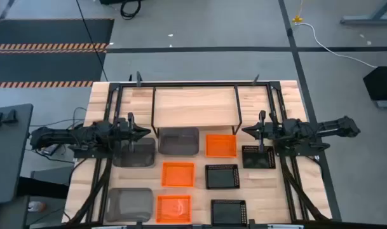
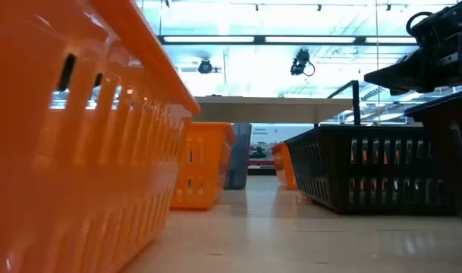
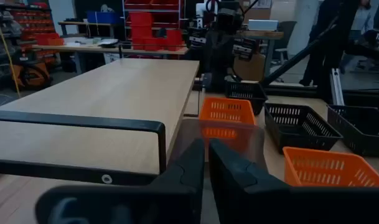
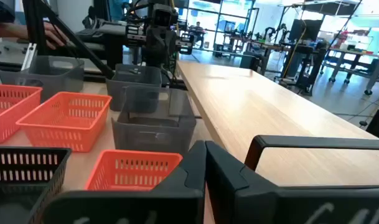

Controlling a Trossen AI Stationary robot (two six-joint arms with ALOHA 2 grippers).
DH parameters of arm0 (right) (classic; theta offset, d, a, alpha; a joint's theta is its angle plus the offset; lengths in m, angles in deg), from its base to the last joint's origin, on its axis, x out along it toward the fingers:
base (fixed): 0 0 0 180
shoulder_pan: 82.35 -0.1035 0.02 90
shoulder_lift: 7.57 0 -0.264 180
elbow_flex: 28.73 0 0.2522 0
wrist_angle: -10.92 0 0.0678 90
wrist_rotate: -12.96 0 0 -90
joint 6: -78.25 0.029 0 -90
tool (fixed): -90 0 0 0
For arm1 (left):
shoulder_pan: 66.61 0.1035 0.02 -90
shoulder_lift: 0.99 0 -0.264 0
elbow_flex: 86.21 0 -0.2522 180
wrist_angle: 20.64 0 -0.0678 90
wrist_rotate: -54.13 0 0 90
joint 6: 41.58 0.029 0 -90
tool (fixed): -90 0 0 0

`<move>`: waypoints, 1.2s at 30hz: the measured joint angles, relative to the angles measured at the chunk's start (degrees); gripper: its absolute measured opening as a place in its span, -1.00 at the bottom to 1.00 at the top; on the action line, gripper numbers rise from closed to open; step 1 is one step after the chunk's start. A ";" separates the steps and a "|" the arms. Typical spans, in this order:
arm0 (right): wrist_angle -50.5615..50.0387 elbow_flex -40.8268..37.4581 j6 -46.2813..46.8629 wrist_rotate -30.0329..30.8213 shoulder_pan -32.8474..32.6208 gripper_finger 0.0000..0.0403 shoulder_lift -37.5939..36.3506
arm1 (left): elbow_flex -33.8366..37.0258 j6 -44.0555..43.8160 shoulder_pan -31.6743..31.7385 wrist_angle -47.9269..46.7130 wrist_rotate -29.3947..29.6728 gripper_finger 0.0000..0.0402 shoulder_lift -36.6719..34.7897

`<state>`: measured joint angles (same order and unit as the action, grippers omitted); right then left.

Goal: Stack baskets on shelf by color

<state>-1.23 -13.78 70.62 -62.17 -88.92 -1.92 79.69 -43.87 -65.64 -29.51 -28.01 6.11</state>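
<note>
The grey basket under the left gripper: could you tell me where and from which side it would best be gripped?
Probably by the rim of one wall, from straight above. The grey basket sits upright and open-topped on the table, and its thin walls suit a two-finger pinch. The left gripper already hangs near its shelf-side wall, close to the shelf.

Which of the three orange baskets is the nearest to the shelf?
The orange basket between a grey basket and a black basket, just in front of the shelf. The other two orange ones lie farther forward.
</note>
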 joint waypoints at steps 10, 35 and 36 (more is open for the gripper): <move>0.00 -0.02 0.02 0.00 0.02 -0.94 0.00 | -0.02 0.00 -0.02 0.00 0.00 -0.85 0.02; -0.01 -0.02 0.02 0.00 0.01 -0.94 0.01 | -0.01 0.00 -0.01 0.00 0.00 -0.83 0.00; -0.01 -0.01 0.01 0.00 0.02 -0.94 0.01 | 0.00 0.00 0.00 0.00 0.00 -0.82 0.00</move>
<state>-1.25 -13.79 70.63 -62.17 -88.90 -1.91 79.69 -43.87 -65.64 -29.51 -28.01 6.11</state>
